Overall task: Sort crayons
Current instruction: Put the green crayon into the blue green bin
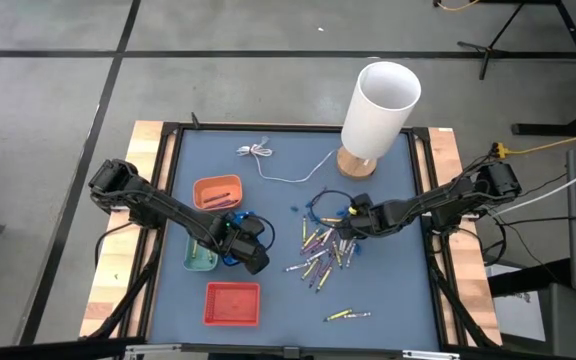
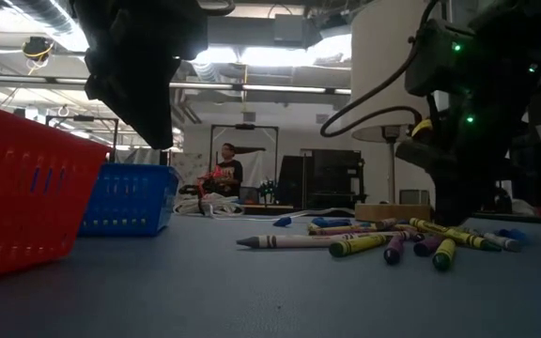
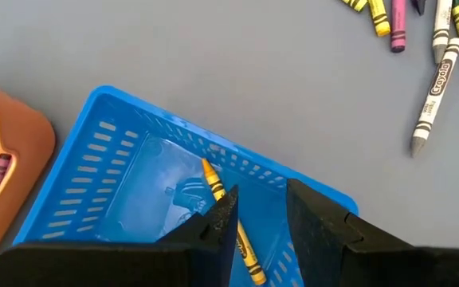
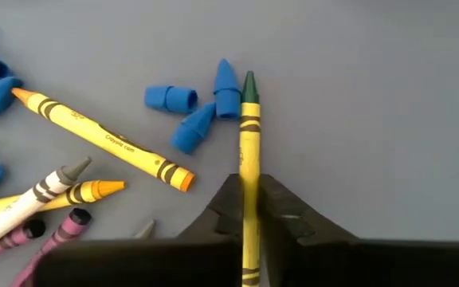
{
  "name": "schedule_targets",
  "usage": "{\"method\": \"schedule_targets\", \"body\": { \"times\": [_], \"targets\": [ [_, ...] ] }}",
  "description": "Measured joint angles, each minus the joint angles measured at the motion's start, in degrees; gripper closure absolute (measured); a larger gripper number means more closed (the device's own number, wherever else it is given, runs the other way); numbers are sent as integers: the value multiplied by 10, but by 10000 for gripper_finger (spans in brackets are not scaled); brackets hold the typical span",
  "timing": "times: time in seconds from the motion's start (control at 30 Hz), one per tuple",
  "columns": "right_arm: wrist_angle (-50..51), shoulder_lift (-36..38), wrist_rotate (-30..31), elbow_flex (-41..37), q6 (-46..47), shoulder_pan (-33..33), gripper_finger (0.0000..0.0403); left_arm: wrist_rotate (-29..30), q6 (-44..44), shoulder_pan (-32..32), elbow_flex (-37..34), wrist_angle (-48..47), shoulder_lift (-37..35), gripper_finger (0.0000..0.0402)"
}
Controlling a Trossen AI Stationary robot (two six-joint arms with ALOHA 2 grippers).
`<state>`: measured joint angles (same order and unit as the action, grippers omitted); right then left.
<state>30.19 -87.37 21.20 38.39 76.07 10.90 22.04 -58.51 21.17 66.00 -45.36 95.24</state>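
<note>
A green-tipped yellow crayon [image 4: 249,151] is being pinched between the right gripper's [image 4: 249,195] fingers at the heap's edge, where neighbouring crayons [image 1: 318,262] and blue bits [image 4: 194,112] risk being dragged along, while the left gripper [image 3: 260,215], narrowly parted, is being held over the blue basket [image 3: 94,159] with a yellow crayon [image 3: 231,223] in it.

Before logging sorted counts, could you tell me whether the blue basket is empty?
Not empty: the blue basket holds one yellow crayon, seen between the left gripper fingers.

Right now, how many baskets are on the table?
4, all left of the crayons: orange basket at the back, green basket and blue basket side by side, red basket in front.
</note>
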Motion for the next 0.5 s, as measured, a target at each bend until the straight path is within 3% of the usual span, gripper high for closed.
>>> {"method": "schedule_targets", "body": {
  "times": [0.3, 0.5],
  "targets": [
    [-1, 0, 2, 0, -23, 0, 374, 0, 42, 0, 7, 6, 0, 310],
    [0, 7, -9, 0, -72, -1, 391, 0, 56, -2, 7, 25, 0, 310]
  ]
}}
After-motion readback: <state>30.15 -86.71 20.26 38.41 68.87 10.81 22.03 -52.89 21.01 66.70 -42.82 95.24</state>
